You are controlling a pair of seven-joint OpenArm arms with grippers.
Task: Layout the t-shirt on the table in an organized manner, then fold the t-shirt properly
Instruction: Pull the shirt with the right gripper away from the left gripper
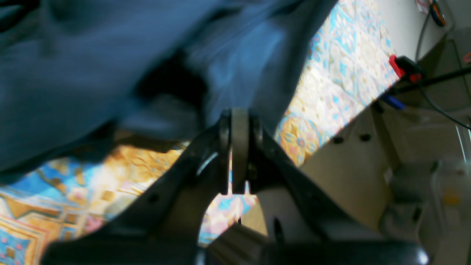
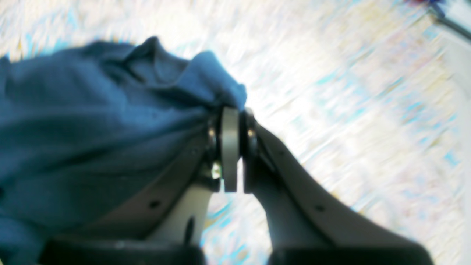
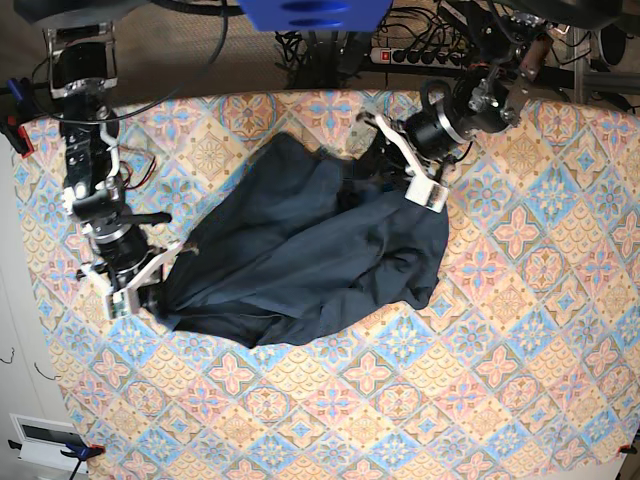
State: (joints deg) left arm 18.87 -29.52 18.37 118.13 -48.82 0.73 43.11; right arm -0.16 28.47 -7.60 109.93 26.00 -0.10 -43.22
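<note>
The dark navy t-shirt (image 3: 310, 250) lies crumpled and bunched in the middle of the tile-pattern table (image 3: 480, 380). My left gripper (image 3: 388, 150) is at the shirt's far right edge. In the left wrist view its jaws (image 1: 235, 114) are shut on nothing, well above the table (image 1: 342, 66). My right gripper (image 3: 168, 278) is at the shirt's near left corner. In the right wrist view it (image 2: 232, 112) is shut on a bunched edge of the shirt (image 2: 92, 121) over the table (image 2: 331, 92). The neck label is hidden.
The table's far edge carries a red clamp (image 1: 401, 66) and cables. A power strip (image 3: 420, 55) and wiring lie behind the table. Another clamp (image 3: 15, 125) sits at the left edge. A white box (image 3: 40, 440) is off the front left corner.
</note>
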